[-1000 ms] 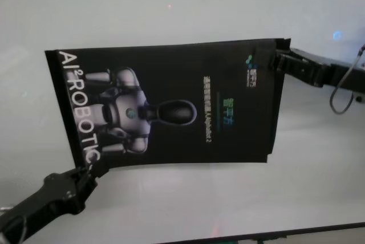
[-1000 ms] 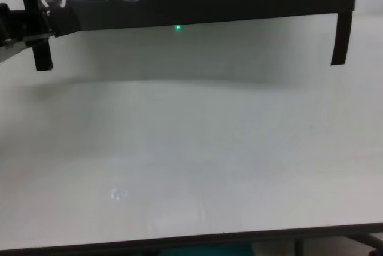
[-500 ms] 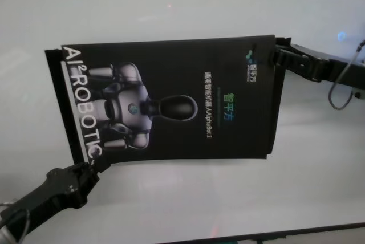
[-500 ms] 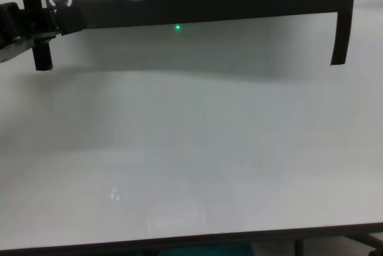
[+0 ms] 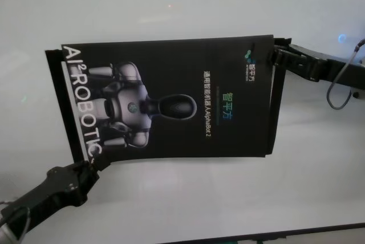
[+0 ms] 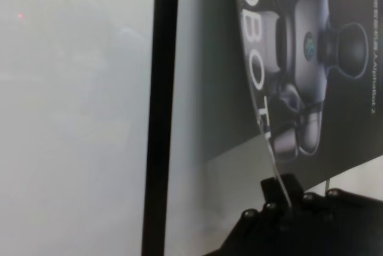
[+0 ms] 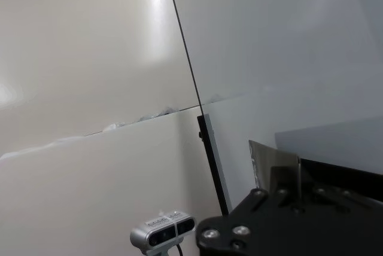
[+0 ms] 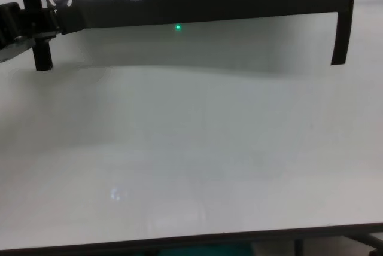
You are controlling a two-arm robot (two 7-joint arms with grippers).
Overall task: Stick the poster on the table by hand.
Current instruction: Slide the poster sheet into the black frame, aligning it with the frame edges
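The left gripper (image 5: 86,167) is pinched on the poster's (image 5: 171,104) near left corner, just below the white lettering; the left wrist view shows the sheet's thin edge running down into the closed fingertips (image 6: 281,199). The right gripper (image 5: 275,56) is clamped on the far right corner beside the small logo, with the sheet's edge caught between its pads in the right wrist view. Between those two diagonal grips the poster hangs stretched above the table (image 5: 182,210), printed side up. It seems to sit clear of the surface, since the chest view shows a soft shadow on the white top beneath it, though how much of the sheet has touched down is hard to tell.

The chief risk is that only two opposite corners are held. The free corners can sag or curl, so one may meet the table first and stick crooked or trap a fold. The black strips (image 8: 42,55) fixed on the table, probably tape, mark the poster's place, and the sheet could come down out of line with them. If the arms pull unevenly, the glossy sheet may slip out of a pinch or crease at a corner. If they lower it with too much slack, its middle could belly down and bubble.
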